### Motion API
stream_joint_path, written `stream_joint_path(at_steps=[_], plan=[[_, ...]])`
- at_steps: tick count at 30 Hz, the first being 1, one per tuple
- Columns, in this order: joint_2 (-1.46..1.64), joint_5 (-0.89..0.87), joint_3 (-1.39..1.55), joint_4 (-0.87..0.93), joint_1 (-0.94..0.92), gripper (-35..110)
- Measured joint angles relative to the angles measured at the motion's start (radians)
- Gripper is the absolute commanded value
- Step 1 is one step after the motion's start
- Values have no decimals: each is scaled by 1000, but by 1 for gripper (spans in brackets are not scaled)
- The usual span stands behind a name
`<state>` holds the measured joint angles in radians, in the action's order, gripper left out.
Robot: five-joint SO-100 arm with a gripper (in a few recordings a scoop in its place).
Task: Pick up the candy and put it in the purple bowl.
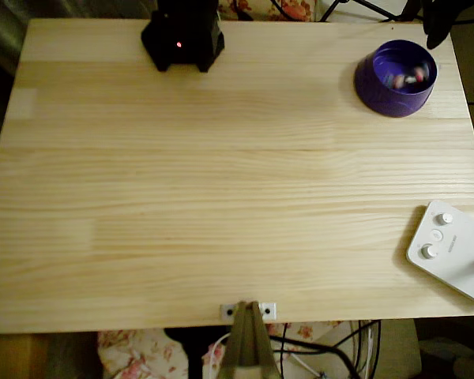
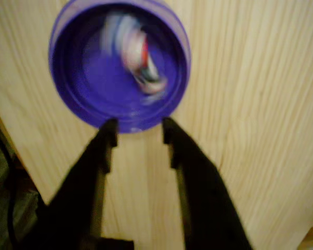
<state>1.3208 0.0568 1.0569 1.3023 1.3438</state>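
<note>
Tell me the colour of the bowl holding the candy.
Glossy purple: the round plastic bowl, clearest in the wrist view.

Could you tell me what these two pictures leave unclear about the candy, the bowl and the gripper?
- Candy: motion-blurred in the wrist view, small in the overhead view; the number of pieces cannot be told.
- Bowl: its top rim is cut off by the wrist view's upper edge.
- Gripper: open, fingers blurred, base cut off below.

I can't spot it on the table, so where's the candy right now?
The candy lies inside the purple bowl, at the table's far right corner in the overhead view; in the wrist view it sits blurred just beyond the open gripper.
</note>
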Motion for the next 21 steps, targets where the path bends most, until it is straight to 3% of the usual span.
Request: stream_joint_path(at_steps=[13, 21], plan=[[0, 8, 0, 52, -12, 15], [6, 48, 0, 100, -58, 3]])
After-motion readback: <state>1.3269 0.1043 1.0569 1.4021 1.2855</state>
